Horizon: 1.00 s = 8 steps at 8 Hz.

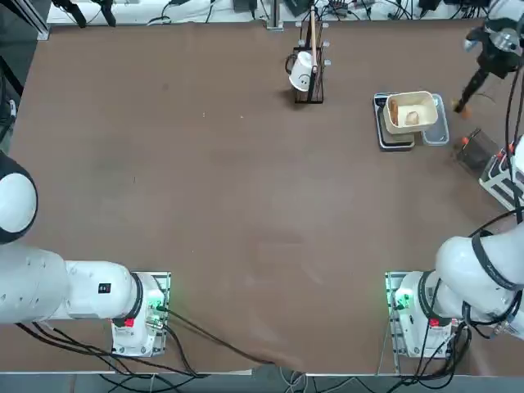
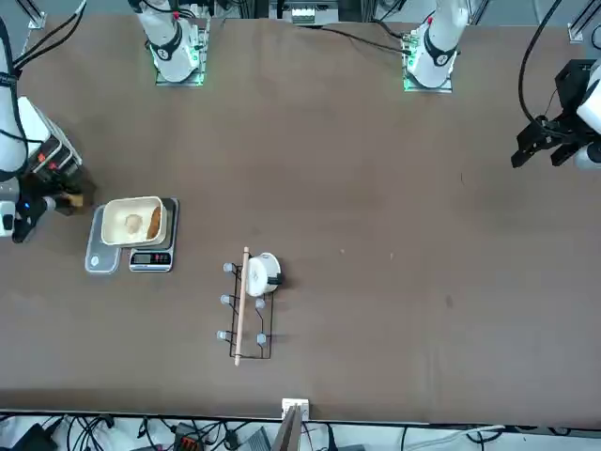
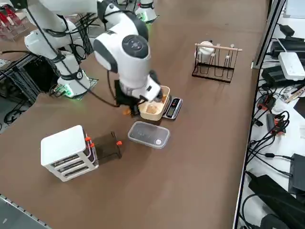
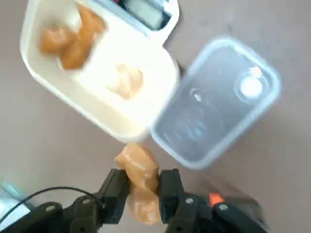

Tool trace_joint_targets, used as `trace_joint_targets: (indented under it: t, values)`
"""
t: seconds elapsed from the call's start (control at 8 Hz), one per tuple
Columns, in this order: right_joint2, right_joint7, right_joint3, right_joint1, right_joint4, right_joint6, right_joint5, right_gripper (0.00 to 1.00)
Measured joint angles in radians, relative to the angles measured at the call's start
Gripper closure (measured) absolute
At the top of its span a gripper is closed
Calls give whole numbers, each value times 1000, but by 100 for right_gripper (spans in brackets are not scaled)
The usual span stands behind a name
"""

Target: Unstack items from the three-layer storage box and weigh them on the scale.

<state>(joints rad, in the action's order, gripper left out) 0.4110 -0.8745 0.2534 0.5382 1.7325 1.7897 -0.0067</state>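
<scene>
Lump pinched near tub

Right gripper [image 4: 145, 181] partly open, fingers clamped on orange-brown lump [image 4: 141, 188]. Cream rectangular tub [image 2: 133, 237] on digital scale [image 2: 151, 267], panel print unreadable; orange-brown pieces [image 4: 75, 40] inside tub. Clear plastic tray [image 3: 148, 135] beside. Three-layer storage box [image 3: 66, 150] nearby, dark drawer [image 3: 106, 148] out.

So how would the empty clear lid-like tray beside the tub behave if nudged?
The clear tray looks thin-walled and likely light, so it would probably slide easily. Lying flat and low on the table, it seems unlikely to tip. Its straight, even rim suggests fairly stiff plastic.
</scene>
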Motion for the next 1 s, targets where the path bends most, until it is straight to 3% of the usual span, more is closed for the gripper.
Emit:
trace_joint_targets:
  t: [0.38,0.5,0.75,0.88,1.0]
  values:
    - [8,260,6,-104,0,2,72,61]
    - [14,310,6,-127,0,3,72,47]
    - [17,369,5,-137,-2,4,72,10]
    - [14,371,0,-135,-7,3,68,0]
    - [11,370,-9,-131,-16,3,29,2]
